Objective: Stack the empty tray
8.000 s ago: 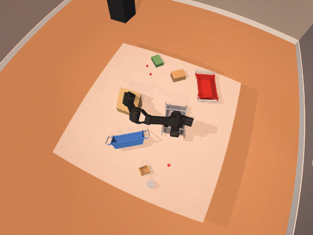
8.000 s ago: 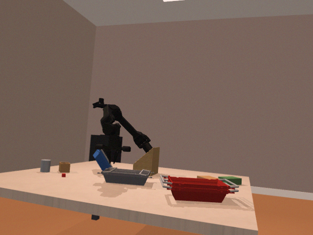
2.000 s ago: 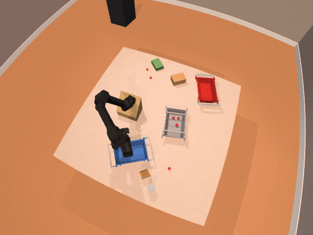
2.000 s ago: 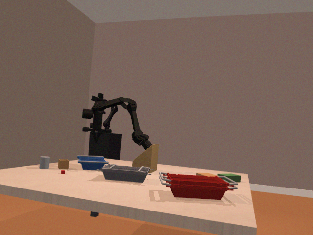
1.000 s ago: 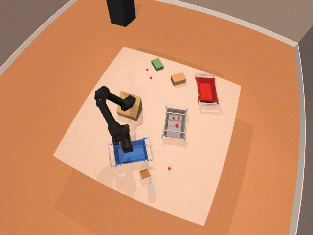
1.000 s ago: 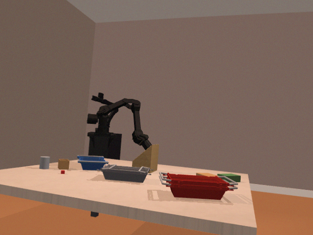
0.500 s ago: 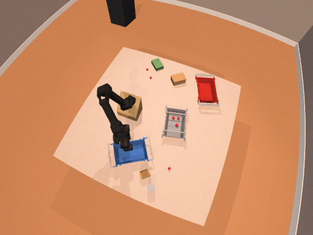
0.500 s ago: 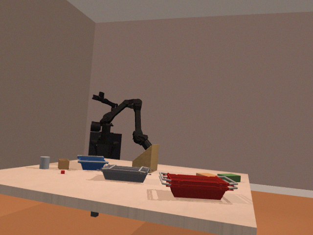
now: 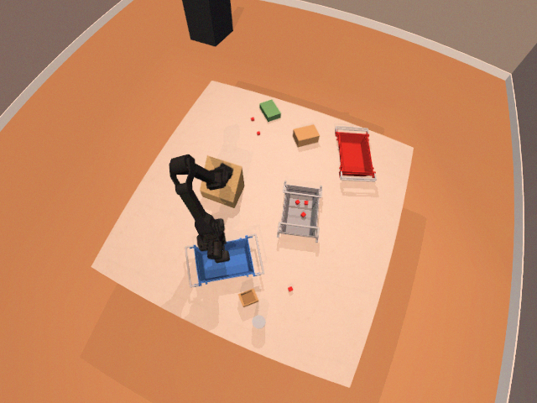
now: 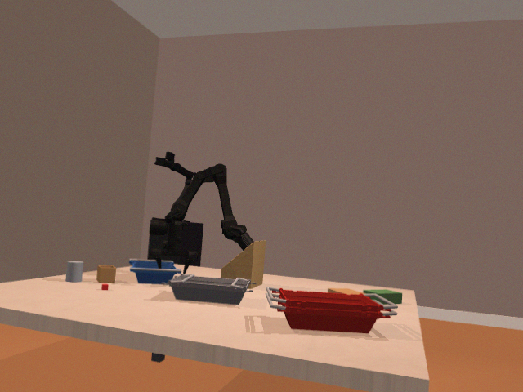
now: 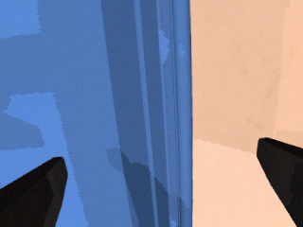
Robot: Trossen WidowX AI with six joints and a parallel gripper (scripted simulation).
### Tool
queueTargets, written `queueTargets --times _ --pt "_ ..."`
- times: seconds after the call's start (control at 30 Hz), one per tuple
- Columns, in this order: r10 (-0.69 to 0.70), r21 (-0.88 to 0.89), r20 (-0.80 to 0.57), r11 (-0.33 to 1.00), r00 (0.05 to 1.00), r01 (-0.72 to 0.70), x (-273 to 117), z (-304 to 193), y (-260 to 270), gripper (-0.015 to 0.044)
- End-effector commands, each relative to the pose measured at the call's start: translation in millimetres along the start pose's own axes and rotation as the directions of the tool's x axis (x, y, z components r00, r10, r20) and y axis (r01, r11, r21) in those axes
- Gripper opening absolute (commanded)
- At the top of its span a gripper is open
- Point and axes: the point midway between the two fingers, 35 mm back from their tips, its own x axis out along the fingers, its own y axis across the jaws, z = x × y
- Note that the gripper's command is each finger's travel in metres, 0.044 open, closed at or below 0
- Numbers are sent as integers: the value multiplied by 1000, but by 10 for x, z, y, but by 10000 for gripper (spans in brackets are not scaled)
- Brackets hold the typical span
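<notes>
The grey tray (image 9: 284,210) (image 10: 207,293) stands with a few small red blocks (image 9: 303,214) inside. Its two wire bars (image 9: 302,194) (image 9: 298,225) lie in across its top, one near each end. The empty blue tray (image 9: 238,262) (image 10: 156,277) (image 11: 185,95) stands on the table, its bars (image 9: 188,266) (image 9: 259,255) out past its ends. My gripper (image 10: 172,269) (image 11: 163,157) is open and empty at one long wall of the blue tray. In the wrist view one finger is on the tray's inner side, the other outside the wall. The arm hides the fingertips in the top view.
A red tray (image 9: 355,151) (image 10: 331,318) stands beyond the grey one. A tan wedge block (image 9: 234,191) (image 10: 258,265) stands near the arm. A small brown box (image 9: 248,297) (image 10: 105,274) and a grey cylinder (image 9: 258,321) (image 10: 74,271) stand beside the blue tray. Green (image 9: 269,109) and orange (image 9: 305,134) blocks lie farther off.
</notes>
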Motion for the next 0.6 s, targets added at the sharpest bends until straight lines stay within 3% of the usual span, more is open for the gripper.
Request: queueTargets --times 0.0,0.17,0.57 --pt "-5 -4 -1 1000 1000 5 117 4 -37 440" --pt "-5 -4 -1 1000 1000 5 117 4 -37 440" --pt "-5 -4 -1 1000 1000 5 117 4 -37 264"
